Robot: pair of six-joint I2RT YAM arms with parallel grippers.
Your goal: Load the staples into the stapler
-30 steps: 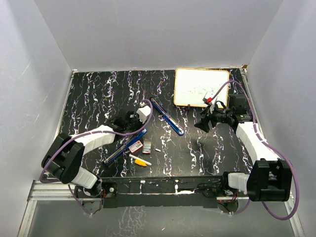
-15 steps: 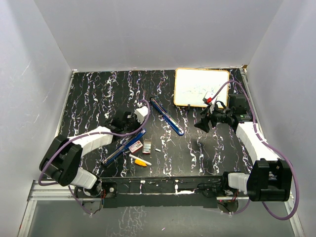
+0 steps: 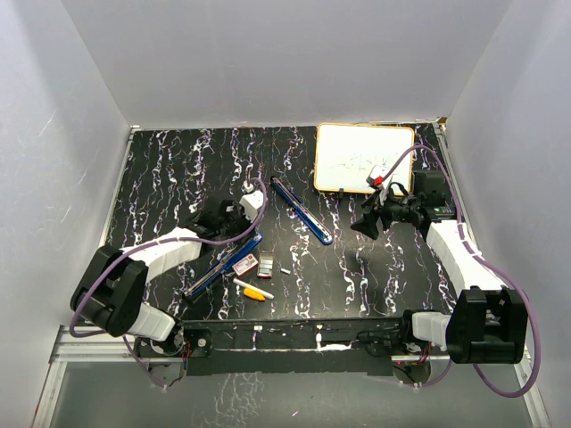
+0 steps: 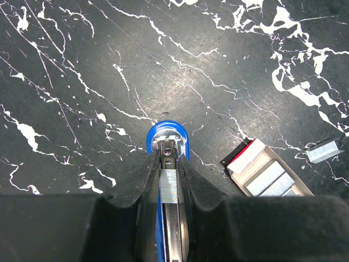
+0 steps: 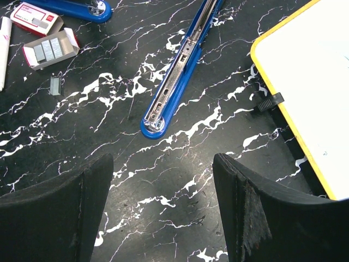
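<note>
While my left hand (image 4: pixel 168 164) is clenched on a short silvery staple strip (image 4: pixel 168 186), the strip sits directly over the metal channel of the blue stapler (image 4: pixel 168 134), aligned with its length. Both fingers (image 4: pixel 143 180) flank the channel, and the stapler's rounded blue end projects just beyond the fingertips. Whether the strip is seated in the channel, I cannot tell.

The stapler lies flat on the black, white-veined desk (image 4: pixel 82 60), toward the front left in the top view. Just to its right lies the open staple box (image 4: pixel 265 170), red-edged, with further grey strips inside. One loose strip (image 4: pixel 324 152) lies on the desk past the box, apart from it. The red-and-white sleeve (image 5: pixel 36 16) lies just beside the box.

A second long blue stapler part (image 5: pixel 177 76), metal channel facing up, lies diagonally near the middle of the desk, separate from the first. A yellow-and-white marker (image 3: pixel 253 290) lies near the front edge, close to the box.

My right hand (image 5: pixel 161 169) is released, fingers spread wide, grasping nothing. It hovers above bare desk, between the second stapler part and the yellow-framed whiteboard (image 5: pixel 311 76) at the rear right.
</note>
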